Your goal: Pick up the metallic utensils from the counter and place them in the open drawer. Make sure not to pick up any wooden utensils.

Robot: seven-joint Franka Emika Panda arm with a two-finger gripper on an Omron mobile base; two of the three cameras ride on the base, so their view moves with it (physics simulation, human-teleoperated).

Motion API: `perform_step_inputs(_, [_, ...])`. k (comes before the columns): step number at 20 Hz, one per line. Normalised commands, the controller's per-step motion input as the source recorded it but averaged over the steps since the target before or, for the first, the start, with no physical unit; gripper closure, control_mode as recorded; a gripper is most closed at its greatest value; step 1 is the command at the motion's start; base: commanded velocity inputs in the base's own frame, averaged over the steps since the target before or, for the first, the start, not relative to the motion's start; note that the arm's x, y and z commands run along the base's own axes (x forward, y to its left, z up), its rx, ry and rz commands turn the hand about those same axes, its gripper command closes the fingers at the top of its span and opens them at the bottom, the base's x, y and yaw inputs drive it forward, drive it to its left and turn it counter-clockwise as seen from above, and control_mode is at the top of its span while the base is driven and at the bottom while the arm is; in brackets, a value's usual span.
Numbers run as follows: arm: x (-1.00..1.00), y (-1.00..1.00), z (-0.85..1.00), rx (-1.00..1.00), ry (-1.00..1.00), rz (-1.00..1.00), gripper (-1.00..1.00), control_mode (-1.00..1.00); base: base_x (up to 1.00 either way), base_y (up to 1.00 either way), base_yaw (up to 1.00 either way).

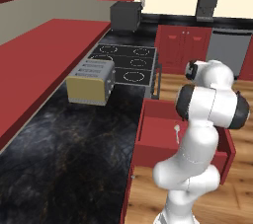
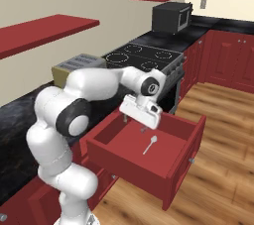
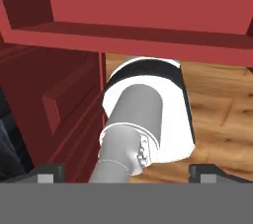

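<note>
Fingers point(image 2: 134, 122) spread wide, holding nothing, hanging over the back left part of the open drawer point(image 2: 181, 157). One drawer, pulled out, shallow dark red box with flat red front. One metallic spoon point(image 2: 150, 144) lies flat on the drawer floor, just right of the fingers: thin, silvery-pale, small round bowl at the far end; also seen in left base view point(image 1: 177, 131). One black marbled worktop point(image 1: 64, 154) left of the drawer, carrying one toaster point(image 1: 92, 82). One stovetop point(image 1: 126, 60) beyond.

Kitchen: stove point(image 1: 126, 63), toaster point(image 1: 92, 82) (red cabinets point(image 1: 183, 48)).
</note>
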Motion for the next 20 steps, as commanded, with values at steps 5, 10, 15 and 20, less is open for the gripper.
perform_step_inputs(5, [-0.52,0.36,0.77,-0.19,-0.38,-0.03,-1.0,-1.0,0.0,0.0,0.0])
perform_step_inputs(10, [-0.52,0.43,0.76,-0.13,-0.44,-0.05,-1.0,-1.0,0.0,0.0,0.0])
perform_step_inputs(15, [-0.56,0.22,0.47,-0.1,-0.23,-0.05,-1.0,-1.0,0.0,0.0,0.0])
perform_step_inputs(20, [-0.17,0.23,0.18,-0.08,-0.13,-0.01,-1.0,-1.0,0.0,0.0,0.0])
